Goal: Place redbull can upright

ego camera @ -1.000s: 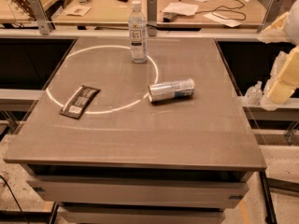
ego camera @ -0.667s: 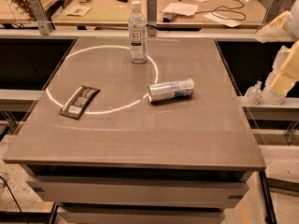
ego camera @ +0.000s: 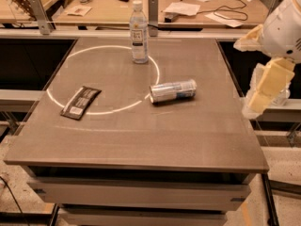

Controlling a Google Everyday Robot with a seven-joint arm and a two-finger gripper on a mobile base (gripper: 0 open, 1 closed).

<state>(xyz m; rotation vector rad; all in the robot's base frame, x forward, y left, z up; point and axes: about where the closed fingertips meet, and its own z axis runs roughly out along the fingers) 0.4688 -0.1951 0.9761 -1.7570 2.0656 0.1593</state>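
**Can on its side, end effector off the desk**

The redbull can [ego camera: 173, 90] lies on its side on the desk [ego camera: 141, 140], its silver top pointing left and touching the right edge of a bright ring of light [ego camera: 101, 111]. A water bottle [ego camera: 138, 32] stands upright at the ring's far edge; a dark wrapped bar [ego camera: 81, 101] lies flat at its near left. The end effector [ego camera: 263, 86] hangs beyond the desk's right edge, apart from the can, holding nothing; it is open.

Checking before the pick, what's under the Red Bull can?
The redbull can lies on its side on the grey table, one end at the white ring. Anything beneath its body is hidden. The gripper hangs beyond the table's right edge.
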